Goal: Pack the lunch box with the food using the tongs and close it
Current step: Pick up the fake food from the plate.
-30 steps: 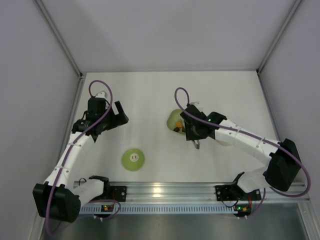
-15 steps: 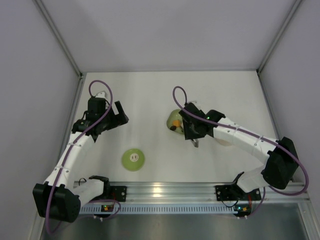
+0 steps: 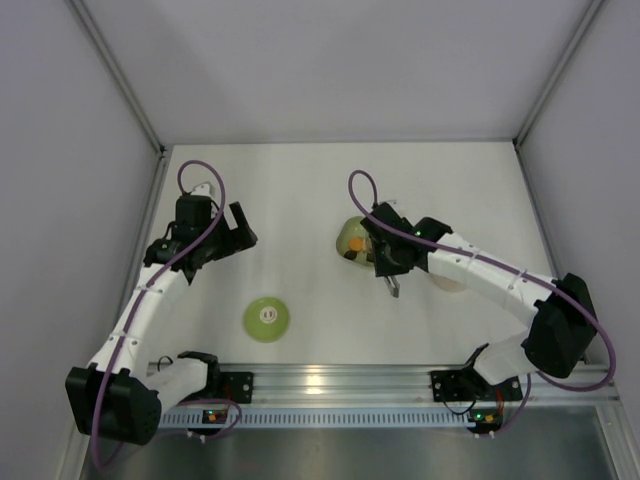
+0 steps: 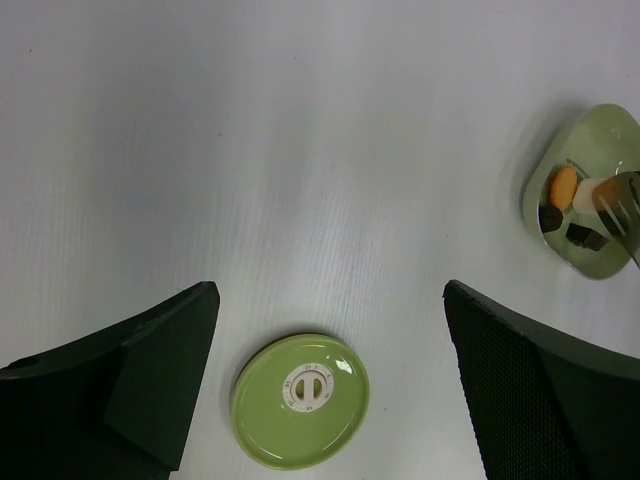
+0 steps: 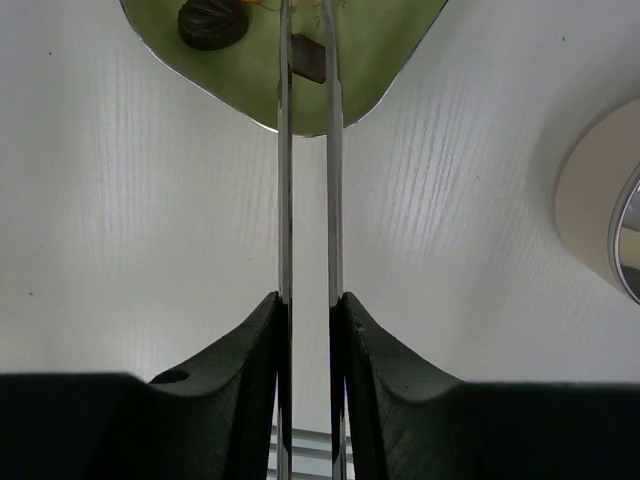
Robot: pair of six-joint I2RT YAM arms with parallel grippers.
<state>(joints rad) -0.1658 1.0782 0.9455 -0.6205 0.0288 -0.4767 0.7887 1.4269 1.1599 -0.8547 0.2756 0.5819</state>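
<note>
White worktop [image 3: 300, 190] seen from above: a green lid [image 3: 267, 320] lies lower left of centre, a green dish [image 3: 350, 238] sits mid-frame, a beige tub [image 5: 588, 212] just to its right.

Tally: one lunch box, one lid, one dish, one pair of tongs, four food chunks, two arms.

One table [image 3: 300, 190] carries one lunch box [image 5: 598, 205], a single pale tub, and one round green lid [image 3: 267, 319] with one white centre mark. There is one light-green dish [image 3: 349, 236], and four food chunks show in it: one orange chunk [image 4: 564, 184], one whitish chunk [image 4: 583, 194], and two dark brown ones, a round dark chunk [image 5: 210, 23] and a blocky dark chunk [image 5: 309, 61]. One pair of tongs [image 5: 284, 180] has two slim arms. Two robot arms stand at the near edge, the left arm [image 3: 150, 300] and the right arm [image 3: 490, 275]. Each has one two-fingered gripper, the left gripper [image 4: 328, 295] and the right gripper [image 5: 307, 300].
</note>
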